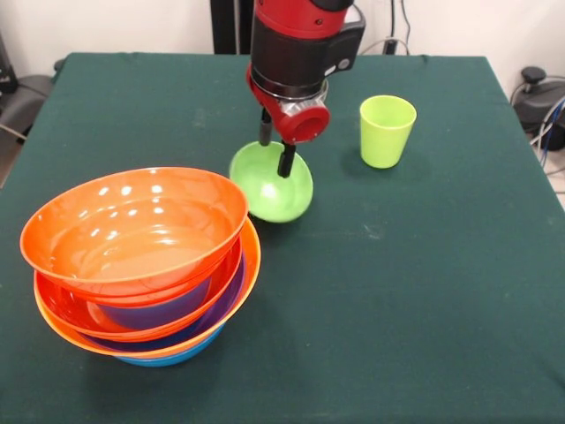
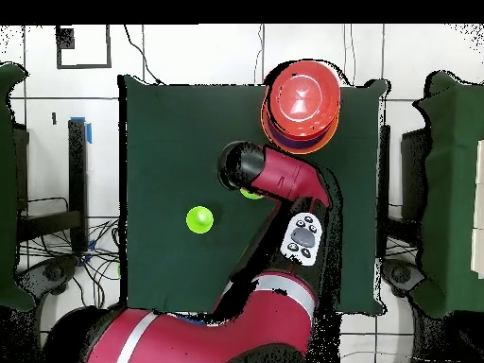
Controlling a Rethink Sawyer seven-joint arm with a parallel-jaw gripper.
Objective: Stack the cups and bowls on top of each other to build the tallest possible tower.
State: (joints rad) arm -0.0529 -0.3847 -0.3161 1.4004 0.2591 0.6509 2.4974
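gripper (image 1: 274,150) is open at the rim of the small green bowl (image 1: 265,190), tilted, just right of the tower (image 1: 141,265). prob letting it go; next it needs lifting onto the tower's top orange bowl, w/ the cup (image 1: 386,131) after.

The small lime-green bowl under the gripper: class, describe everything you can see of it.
The small lime-green bowl is round, glossy and looks like plastic. It is tipped, its opening facing up and toward the camera across the table. It seems to rest on the green tablecloth, near the middle, apart from the stack of bowls and the lime-green cup. One finger of the gripper reaches inside it and one stands behind its rim, so the wall lies between them. Overhead, the arm hides nearly all of it.
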